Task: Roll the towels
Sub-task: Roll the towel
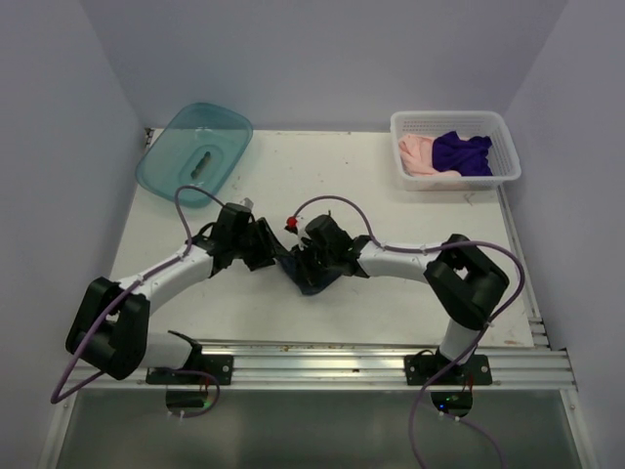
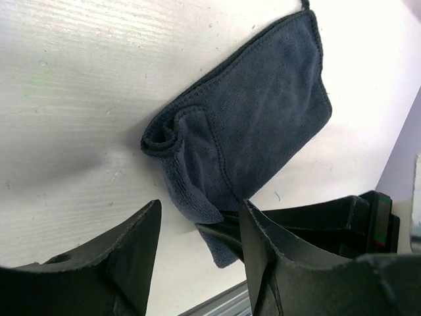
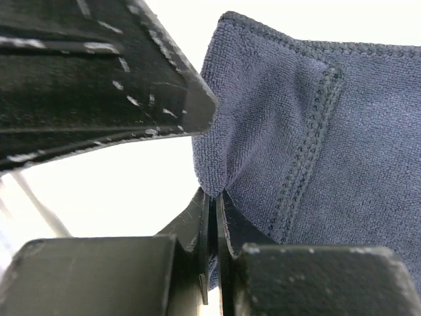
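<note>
The dark slate-blue towel [image 1: 314, 282] lies on the table between my two grippers, folded, with its near end curled over in the left wrist view [image 2: 263, 112]. My right gripper [image 1: 306, 262] is shut on a pinched fold at the towel's edge [image 3: 329, 131]; its jaws [image 3: 214, 201] meet with cloth between them. My left gripper [image 1: 267, 252] is open, its fingers [image 2: 131, 250] apart just short of the curled end, holding nothing. The pale pink towel [image 1: 417, 156] and the deep purple towel [image 1: 461, 153] lie crumpled in the white basket [image 1: 503, 147].
A teal plastic tub [image 1: 195, 149] stands at the back left. The white basket stands at the back right. A metal rail [image 1: 371, 366] runs along the table's near edge. Cables loop over both arms.
</note>
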Motion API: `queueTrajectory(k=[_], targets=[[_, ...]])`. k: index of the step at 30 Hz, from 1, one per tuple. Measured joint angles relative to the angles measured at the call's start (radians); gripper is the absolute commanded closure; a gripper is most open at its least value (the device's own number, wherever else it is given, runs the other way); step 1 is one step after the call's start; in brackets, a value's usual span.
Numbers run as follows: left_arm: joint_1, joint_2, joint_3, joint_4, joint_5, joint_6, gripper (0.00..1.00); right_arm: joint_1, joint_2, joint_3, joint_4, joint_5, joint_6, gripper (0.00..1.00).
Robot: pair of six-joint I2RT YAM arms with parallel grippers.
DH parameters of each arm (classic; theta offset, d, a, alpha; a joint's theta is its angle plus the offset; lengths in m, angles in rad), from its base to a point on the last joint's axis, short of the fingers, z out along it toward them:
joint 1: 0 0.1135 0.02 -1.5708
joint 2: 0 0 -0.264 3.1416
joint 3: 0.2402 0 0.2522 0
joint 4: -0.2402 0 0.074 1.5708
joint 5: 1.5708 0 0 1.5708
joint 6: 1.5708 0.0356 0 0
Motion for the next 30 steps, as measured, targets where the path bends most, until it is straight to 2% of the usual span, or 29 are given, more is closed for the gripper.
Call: queueTrajectory(k=[10,19,30], targets=[[0.000,-0.041,-0.051,0.021,0.002,-0.003,0.57,-0.097,0.001,-0.042,0.077,-0.248,0.135,1.00],[-0.001,-0.031,-0.060,0.091,0.032,-0.002,0.58,-0.199,0.062,-0.117,0.249,-0.424,0.306,1.00],[-0.019,0.094,-0.033,0.167,0.065,-0.002,0.60,-0.257,0.125,-0.167,0.428,-0.543,0.455,1.00]])
